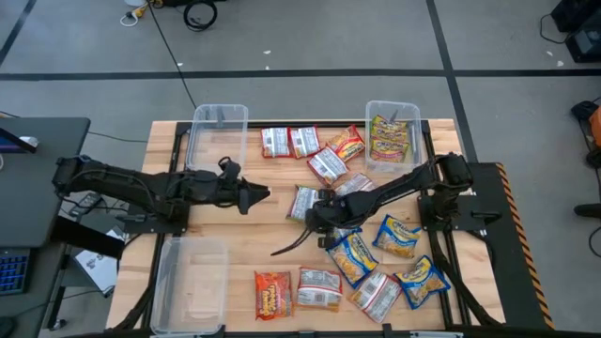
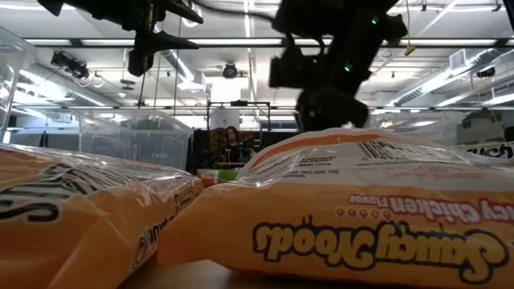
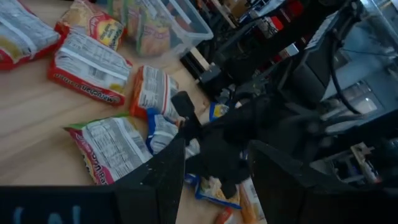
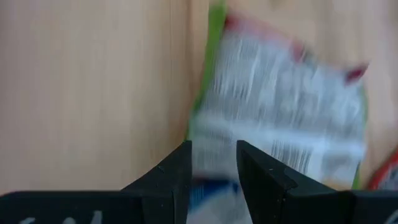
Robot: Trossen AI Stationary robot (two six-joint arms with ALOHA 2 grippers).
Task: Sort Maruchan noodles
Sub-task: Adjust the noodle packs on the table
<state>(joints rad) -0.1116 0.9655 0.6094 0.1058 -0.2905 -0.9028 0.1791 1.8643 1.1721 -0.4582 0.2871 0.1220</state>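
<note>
Many crinkly plastic noodle packets [image 1: 358, 257] are lying scattered centre and lower right; the right gripper [image 4: 212, 163] is hanging part-open over a green-edged packet [image 4: 280, 124], gripping nothing; the left gripper [image 1: 254, 196] is hovering part-open, empty, centre-left

The high view looks straight down from well above and takes in the whole light wooden table [image 1: 254, 225], both dark arms and some grey floor around it.

The low view sits at the table surface, very near to orange crinkly plastic noodle packets [image 2: 353, 225] that fill the lower half of the frame; it faces level across the table toward the room and ceiling lights.

The left wrist view looks forward and downward, at middle distance, over the packets on the table to the dark right arm [image 3: 249, 137].

The right wrist view looks steeply down, very close, on a green-edged silver noodle packet [image 4: 280, 112] lying on the wood. This same packet shows also in the high view and the left wrist view.
</note>
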